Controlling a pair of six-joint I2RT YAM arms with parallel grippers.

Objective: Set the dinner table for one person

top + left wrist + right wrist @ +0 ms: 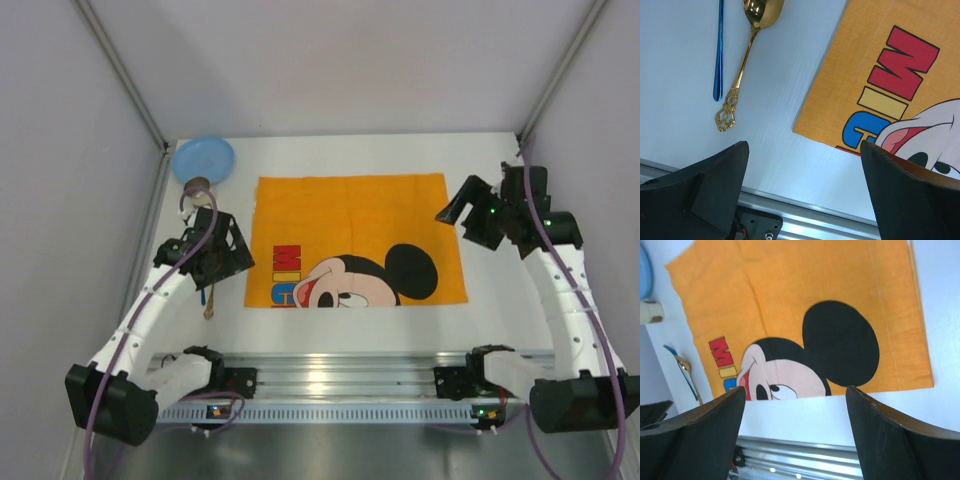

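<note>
The white dinner table (480,165) carries an orange Mickey Mouse cloth (350,215) laid flat at its middle. A gold spoon (742,70) and a blue-handled utensil (718,55) lie side by side on the bare table left of the cloth. My left gripper (208,262) hovers over them, open and empty; its wrist view (804,150) shows bare table between the jaws. My right gripper (462,208) hangs above the cloth's right edge, open and empty, and in its wrist view (795,390) the jaws frame the cloth's near edge.
A light blue plate (203,158) sits at the far left corner, with a small beige cup (197,183) just in front of it. A ribbed aluminium rail (340,375) runs along the near edge. Grey walls close in on three sides.
</note>
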